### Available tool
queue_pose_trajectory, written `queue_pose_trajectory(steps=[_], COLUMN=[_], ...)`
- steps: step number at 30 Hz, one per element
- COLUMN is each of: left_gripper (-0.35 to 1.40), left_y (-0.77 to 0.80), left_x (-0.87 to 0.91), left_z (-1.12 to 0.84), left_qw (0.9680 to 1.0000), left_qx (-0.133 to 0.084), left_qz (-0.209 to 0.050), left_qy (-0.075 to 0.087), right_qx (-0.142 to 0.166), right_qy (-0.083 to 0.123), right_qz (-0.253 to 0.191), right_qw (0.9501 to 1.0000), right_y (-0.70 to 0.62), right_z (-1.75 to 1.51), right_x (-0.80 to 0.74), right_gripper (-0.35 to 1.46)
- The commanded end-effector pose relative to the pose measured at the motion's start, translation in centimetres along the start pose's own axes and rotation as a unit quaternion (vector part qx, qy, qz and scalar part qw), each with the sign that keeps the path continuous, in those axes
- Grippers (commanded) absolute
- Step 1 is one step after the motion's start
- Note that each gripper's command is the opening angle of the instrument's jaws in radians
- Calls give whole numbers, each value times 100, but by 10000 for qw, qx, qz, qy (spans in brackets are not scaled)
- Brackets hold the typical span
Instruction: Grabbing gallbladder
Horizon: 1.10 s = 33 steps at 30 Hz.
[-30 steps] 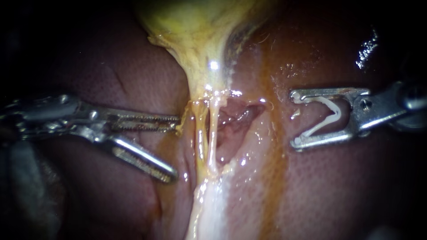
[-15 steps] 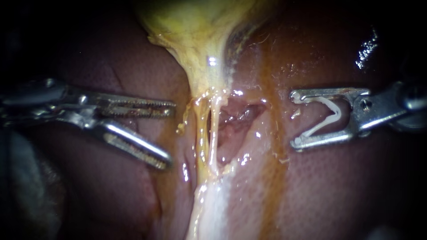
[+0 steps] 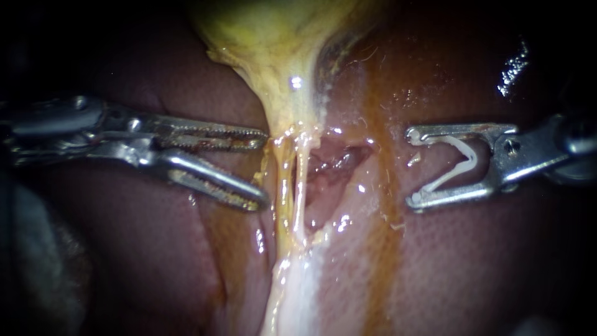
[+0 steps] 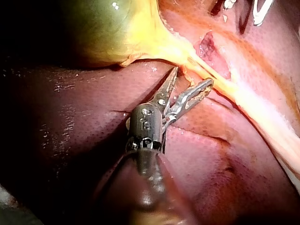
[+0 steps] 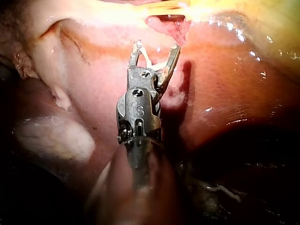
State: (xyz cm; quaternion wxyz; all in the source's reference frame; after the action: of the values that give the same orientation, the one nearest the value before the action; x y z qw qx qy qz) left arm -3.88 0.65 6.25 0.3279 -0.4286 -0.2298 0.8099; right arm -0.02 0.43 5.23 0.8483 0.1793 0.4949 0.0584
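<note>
The yellow gallbladder [image 3: 273,37] narrows downward into a thin neck and two pale tubes [image 3: 291,186]. My left instrument [image 3: 263,168] comes in from the left with toothed jaws open. Its tips lie right against the left side of the neck, and no tissue is gripped. In the left wrist view, the same jaws [image 4: 192,80] gape just under the gallbladder [image 4: 108,33]. My right instrument [image 3: 410,167] hangs off to the right, apart from the tubes. A white clip [image 3: 457,163] is held between its wide jaws. The clip [image 5: 150,60] also shows in the right wrist view.
Dark red liver [image 3: 155,249] lies under and around both instruments. A raw pink opening [image 3: 329,162] sits just right of the tubes. A whitish band of tissue [image 3: 292,292] runs down from them. An orange wet streak [image 3: 376,249] crosses the liver.
My left instrument has risen and moved right, bringing its open jaws against the gallbladder's neck; the gap between them has narrowed a little. My right instrument has not moved.
</note>
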Motion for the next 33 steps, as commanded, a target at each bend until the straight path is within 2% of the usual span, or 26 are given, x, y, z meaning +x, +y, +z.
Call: queue_pose_trajectory(steps=[1,6,14,26,33], left_gripper=[37,37,19,-35,-35], left_y=[0,-4,-10,-7,-5], left_x=[0,-1,-2,6,11], left_z=[0,0,-2,-9,-15], left_qw=[10000,10000,10000,9999,9999], left_qx=[0,8,43,102,122], left_qz=[-6,19,44,-3,-34], left_qy=[0,3,15,35,42], right_qx=[-1,-1,-2,-2,-2], right_qy=[0,0,-1,-1,-1], right_qz=[1,0,1,1,1], right_qw=[10000,10000,10000,10000,10000], right_y=[0,0,0,0,0], right_z=[0,0,0,0,0], right_x=[0,0,0,0,0], right_gripper=[50,50,50,50,50])
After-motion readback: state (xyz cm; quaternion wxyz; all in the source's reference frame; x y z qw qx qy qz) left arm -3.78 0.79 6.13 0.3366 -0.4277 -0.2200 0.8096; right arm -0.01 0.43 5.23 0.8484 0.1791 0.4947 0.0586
